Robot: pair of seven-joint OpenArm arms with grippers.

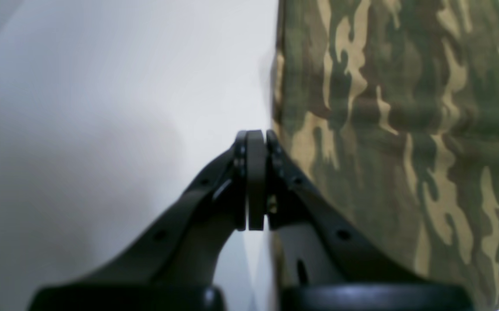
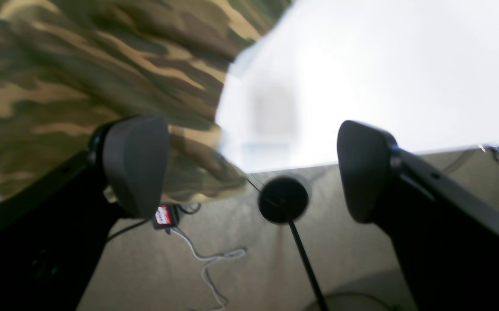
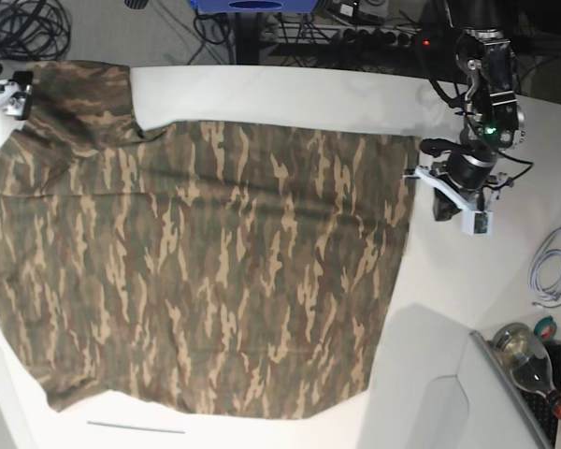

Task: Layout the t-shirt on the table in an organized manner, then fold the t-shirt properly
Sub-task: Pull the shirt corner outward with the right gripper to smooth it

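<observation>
The camouflage t-shirt point(image 3: 206, 271) lies spread flat over most of the white table point(image 3: 290, 94), one sleeve point(image 3: 84, 98) reaching the far left corner. My left gripper point(image 3: 438, 198) hangs just off the shirt's right edge. In the left wrist view its fingertips point(image 1: 256, 142) are pressed together, shut, with the cloth edge point(image 1: 284, 108) right beside them and bare table point(image 1: 124, 86) on the other side. My right gripper point(image 2: 249, 170) stands wide open at the table's far left corner point(image 3: 5, 94). Its left finger point(image 2: 135, 166) is next to the sleeve point(image 2: 102, 77), with nothing between the fingers.
A glass bottle point(image 3: 528, 355), a tape roll point(image 3: 542, 327) and a coiled white cable point(image 3: 547, 271) lie at the right side. Beyond the table edge the right wrist view shows floor with a black round stand point(image 2: 283, 199) and a loose white cord point(image 2: 208, 259).
</observation>
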